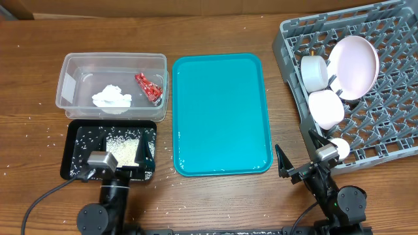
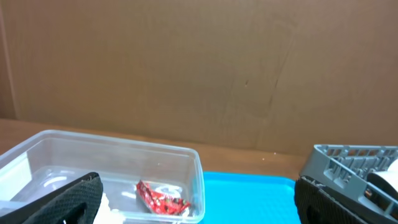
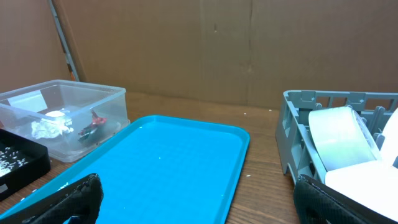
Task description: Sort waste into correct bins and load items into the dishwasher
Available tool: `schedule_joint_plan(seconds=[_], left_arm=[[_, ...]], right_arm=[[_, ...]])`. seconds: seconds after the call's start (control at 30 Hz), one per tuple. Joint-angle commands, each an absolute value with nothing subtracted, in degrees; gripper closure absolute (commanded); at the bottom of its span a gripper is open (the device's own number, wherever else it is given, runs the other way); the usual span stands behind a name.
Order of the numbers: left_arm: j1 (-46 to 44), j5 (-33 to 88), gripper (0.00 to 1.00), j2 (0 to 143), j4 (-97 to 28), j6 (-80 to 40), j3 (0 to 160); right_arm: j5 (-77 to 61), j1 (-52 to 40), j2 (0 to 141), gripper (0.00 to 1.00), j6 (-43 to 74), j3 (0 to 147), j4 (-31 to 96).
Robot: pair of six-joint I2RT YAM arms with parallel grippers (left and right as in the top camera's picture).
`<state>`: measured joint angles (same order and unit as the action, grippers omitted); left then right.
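The clear tub (image 1: 114,57) holds the red wrapper (image 1: 148,87) and the white tissue wad (image 1: 111,98). The black tray (image 1: 69,134) below it holds rice grains (image 1: 123,149). The grey dish rack (image 1: 392,130) at the right holds the plate (image 1: 356,65), a cup (image 1: 314,72), a bowl (image 1: 326,108) and another small white piece (image 1: 339,149). I cannot make out the chopsticks. My left gripper (image 1: 112,153) is open and empty over the black tray's near side. My right gripper (image 1: 299,154) is open and empty between the teal tray and the rack. The left wrist view shows the wrapper (image 2: 161,199) in the tub (image 2: 124,155).
A large teal tray (image 1: 221,114) lies in the middle with nothing on it; it also shows in the right wrist view (image 3: 161,162). Stray rice grains lie scattered on the wood around the black tray. A cardboard wall stands behind the table.
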<state>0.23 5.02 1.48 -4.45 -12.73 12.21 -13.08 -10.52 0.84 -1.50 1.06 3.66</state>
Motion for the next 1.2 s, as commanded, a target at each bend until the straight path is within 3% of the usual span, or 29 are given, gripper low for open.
schedule_joint_plan(seconds=[0.0, 0.2, 0.57, 1.17], left_arm=[[-0.36, 5.89, 0.00, 0.19, -1.10, -11.35, 8.05], [-0.38, 6.11, 0.00, 0.19, 7.60, -12.27, 0.10], [-0.40, 5.72, 0.00, 0.27, -4.45, -12.84, 0.27], [-0.40, 5.41, 0.00, 0.73, -4.03, -12.84, 0.27]], right_arm=[[-12.71, -10.37, 0.16, 0.00, -1.54, 0.45, 3.38], [-12.71, -10.37, 0.16, 0.00, -1.56, 0.45, 3.38], [-12.71, -10.37, 0.16, 0.00, -1.56, 0.45, 3.38], [-12.71, -10.37, 0.16, 0.00, -1.56, 0.45, 3.38]])
